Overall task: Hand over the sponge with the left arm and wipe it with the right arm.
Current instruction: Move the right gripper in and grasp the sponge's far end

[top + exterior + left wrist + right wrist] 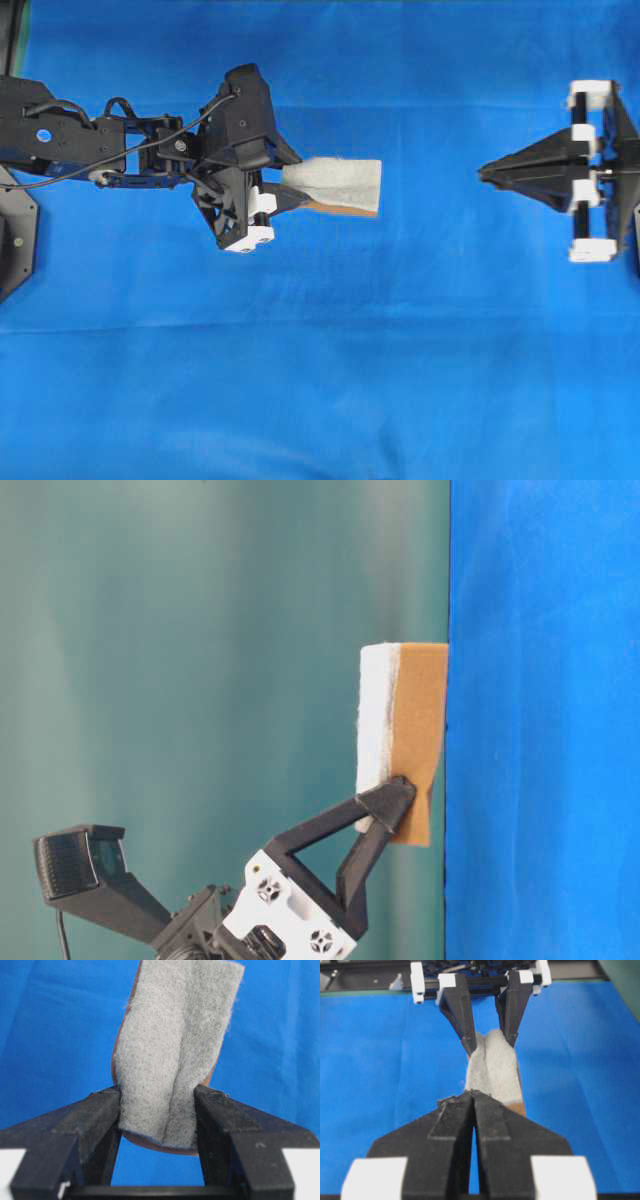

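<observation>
Sponge held up above the blue cloth, pinched at its near end by left gripper and sticking out toward the table's middle. Showing grey fuzzy face up in the overhead view, w/ thin tan layer peeking out below; in the left wrist view visibly creasing down its length between the two fingers, so squeezing fairly hard. Probably being gripped by one end to leave the free end exposed for the other arm to take. In the table-level view looking close to the cloth, but touching or not: can't tell from that angle.

Right gripper sitting well apart from the sponge, toward the table's right edge, tips pointing straight at it, roughly lined up for the handover. Fingers pressing together tip to tip in its own wrist view, gripping nothing; likely needing to spread before taking the sponge.

Hard to see: left arm cut off at the frame's left edge; right arm mostly out of frame beyond the white mounts; surface to be wiped not identifiable, just plain cloth.
</observation>
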Motion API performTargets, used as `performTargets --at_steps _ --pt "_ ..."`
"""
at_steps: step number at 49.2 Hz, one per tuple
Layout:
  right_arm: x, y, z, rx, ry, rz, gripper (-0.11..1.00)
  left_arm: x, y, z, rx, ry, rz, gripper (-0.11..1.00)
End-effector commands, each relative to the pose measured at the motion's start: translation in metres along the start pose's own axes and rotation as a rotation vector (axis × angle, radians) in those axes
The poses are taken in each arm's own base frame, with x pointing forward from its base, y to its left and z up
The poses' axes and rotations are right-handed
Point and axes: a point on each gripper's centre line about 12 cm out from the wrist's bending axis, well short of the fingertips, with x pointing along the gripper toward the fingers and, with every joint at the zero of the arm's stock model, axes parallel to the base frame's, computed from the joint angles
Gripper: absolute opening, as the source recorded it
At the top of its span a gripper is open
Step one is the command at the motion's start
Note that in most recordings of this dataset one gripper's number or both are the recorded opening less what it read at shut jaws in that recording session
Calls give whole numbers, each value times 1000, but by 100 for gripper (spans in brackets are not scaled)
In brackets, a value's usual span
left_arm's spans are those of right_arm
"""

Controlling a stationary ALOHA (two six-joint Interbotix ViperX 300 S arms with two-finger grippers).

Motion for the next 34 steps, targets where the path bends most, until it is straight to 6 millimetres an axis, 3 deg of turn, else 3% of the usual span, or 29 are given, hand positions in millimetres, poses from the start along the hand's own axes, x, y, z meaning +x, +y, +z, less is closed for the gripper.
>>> performTargets --at_steps 1,11,13,19,23,26,34 --pt "13 2 14 8 -21 5 0 -6 -2 11 3 -38 -6 38" --pt "50 3 14 11 39 3 1 -6 -2 10 5 -36 -6 38" --pt "57 3 13 11 54 2 9 -6 -2 10 5 -36 -6 38" --pt "81 1 9 7 92 -5 48 -6 -2 10 5 -35 -6 38" --pt "95 -1 6 9 125 -13 67 -6 -2 10 5 -35 -6 38" --pt "103 -4 5 9 149 -21 73 -6 -2 10 5 -33 -6 38" --pt "121 -12 -4 10 196 -43 72 -7 -2 9 5 -30 -6 38"
